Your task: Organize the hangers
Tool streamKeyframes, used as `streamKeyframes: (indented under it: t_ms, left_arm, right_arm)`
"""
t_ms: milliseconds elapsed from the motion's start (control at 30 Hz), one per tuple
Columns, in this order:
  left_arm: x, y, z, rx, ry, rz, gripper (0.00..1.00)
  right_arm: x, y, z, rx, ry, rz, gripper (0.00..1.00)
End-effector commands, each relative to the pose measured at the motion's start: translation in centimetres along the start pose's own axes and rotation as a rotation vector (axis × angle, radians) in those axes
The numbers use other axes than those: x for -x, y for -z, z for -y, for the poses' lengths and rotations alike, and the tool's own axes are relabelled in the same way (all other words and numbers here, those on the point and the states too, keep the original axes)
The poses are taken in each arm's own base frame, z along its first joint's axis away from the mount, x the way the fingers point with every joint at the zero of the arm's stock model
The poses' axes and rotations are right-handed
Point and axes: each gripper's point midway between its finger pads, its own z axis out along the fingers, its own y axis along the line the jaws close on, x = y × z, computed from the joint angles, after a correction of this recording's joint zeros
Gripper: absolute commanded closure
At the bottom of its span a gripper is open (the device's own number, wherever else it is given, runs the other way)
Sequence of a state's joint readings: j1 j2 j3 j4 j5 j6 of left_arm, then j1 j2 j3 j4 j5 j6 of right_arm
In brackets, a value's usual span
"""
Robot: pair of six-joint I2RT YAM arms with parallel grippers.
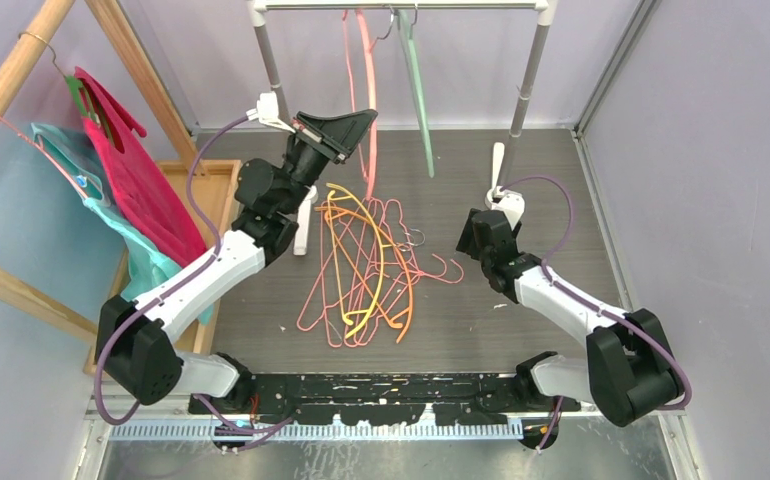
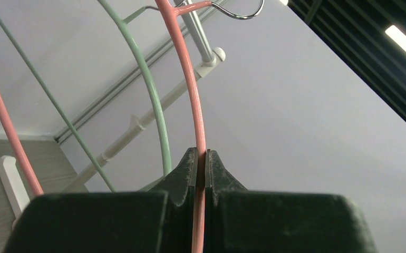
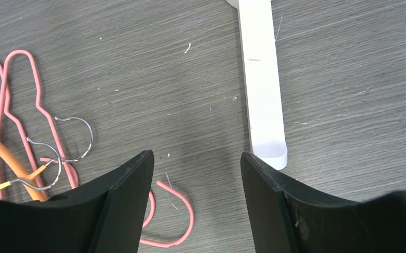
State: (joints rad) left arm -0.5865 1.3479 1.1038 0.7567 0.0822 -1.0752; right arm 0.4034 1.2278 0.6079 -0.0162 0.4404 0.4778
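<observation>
A pink hanger (image 1: 370,140) hangs at the rail (image 1: 401,5) beside a grey-green hanger (image 1: 419,90). My left gripper (image 1: 369,117) is raised and shut on the pink hanger's arm (image 2: 190,79). The grey-green hanger (image 2: 156,105) hangs just to its left in the left wrist view. A tangled pile of pink wire, orange and yellow hangers (image 1: 371,270) lies on the floor between the arms. My right gripper (image 3: 195,155) is open and empty, low over the floor right of the pile. A pink wire hook (image 3: 182,200) lies below its left finger.
A wooden rack at the left carries magenta (image 1: 131,170) and teal (image 1: 81,185) garments over a wooden base (image 1: 216,180). The rail's white feet (image 1: 498,165) (image 3: 261,79) rest on the floor. Purple walls close in on both sides.
</observation>
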Motion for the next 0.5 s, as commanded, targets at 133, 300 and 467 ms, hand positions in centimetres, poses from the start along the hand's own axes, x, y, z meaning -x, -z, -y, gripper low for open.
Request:
streamKeyframes:
  t_ms: [133, 300, 467]
  left_arm:
    - [3.8, -2.5, 4.7, -0.141, -0.027, 0.098, 1.0]
    - [3.8, -4.8, 3.4, -0.109, 0.008, 0.103, 1.0]
    - [2.6, -5.8, 0.4, -0.051, 0.054, 0.091, 1.0]
  right_arm:
    - [2.9, -0.1, -1.5, 0.029, -0.038, 0.067, 0.33]
    - [3.3, 0.0, -1.5, 0.028, -0.038, 0.074, 0.33]
    - [3.5, 0.2, -1.2, 0.017, -0.033, 0.083, 0.33]
